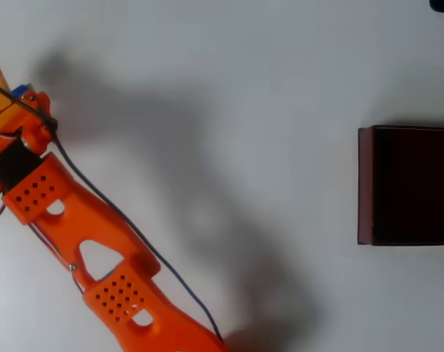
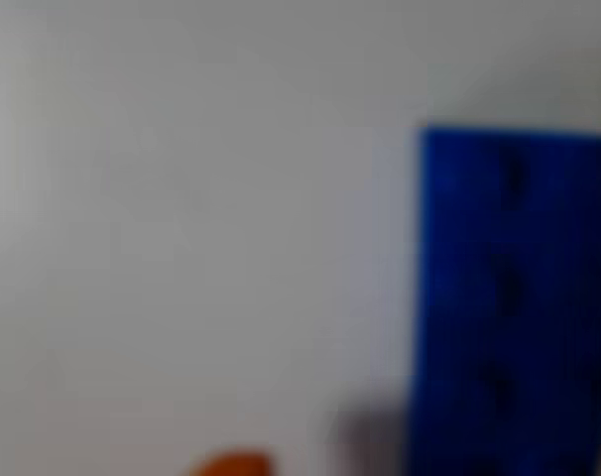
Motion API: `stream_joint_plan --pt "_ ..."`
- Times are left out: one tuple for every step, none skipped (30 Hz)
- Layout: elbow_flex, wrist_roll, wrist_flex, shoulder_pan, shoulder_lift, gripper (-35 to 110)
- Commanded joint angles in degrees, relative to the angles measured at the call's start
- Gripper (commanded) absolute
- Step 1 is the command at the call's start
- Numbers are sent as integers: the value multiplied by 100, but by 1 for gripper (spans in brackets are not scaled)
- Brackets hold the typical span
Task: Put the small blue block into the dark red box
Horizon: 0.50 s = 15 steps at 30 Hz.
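In the overhead view the orange arm reaches up to the far left edge, where my gripper (image 1: 11, 99) is partly cut off by the frame. A sliver of the small blue block (image 1: 20, 92) shows right against the gripper's tip. The wrist view is blurred and very close. There the blue block (image 2: 519, 297) takes up the right side, and an orange fingertip (image 2: 231, 464) peeks in at the bottom edge. The jaws stand part open. The dark red box (image 1: 365, 185) sits at the far right of the table, far from the gripper, its dark interior cut by the frame.
A white tabletop (image 1: 229, 88) stretches between the arm and the box. The arm's shadow (image 1: 207, 213) lies across the middle. A dark cable (image 1: 112, 213) runs along the arm. A small dark object (image 1: 443, 4) sits at the top right corner.
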Motion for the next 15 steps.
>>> stream_joint_plan --pt "-290 114 -62 -79 79 23" --pt "-290 114 -62 -79 70 23" --pt "-290 105 -88 -79 62 23" --pt "-290 105 -97 -79 44 23" --pt "-290 114 -105 -79 26 23" --pt "-290 123 -132 -79 18 23" --pt "-290 132 -158 -88 0 23" --pt "-290 132 -202 -88 -18 22" --pt "-290 141 -237 -97 -44 22" --pt "-290 149 -264 -97 -62 22" --pt "-299 158 -272 -105 -70 22" --pt "-299 176 -281 -105 -88 22" --pt "-316 193 -299 -114 -114 22" --pt "-334 193 -325 -114 -141 22" --pt "-343 202 -343 -123 -158 21"
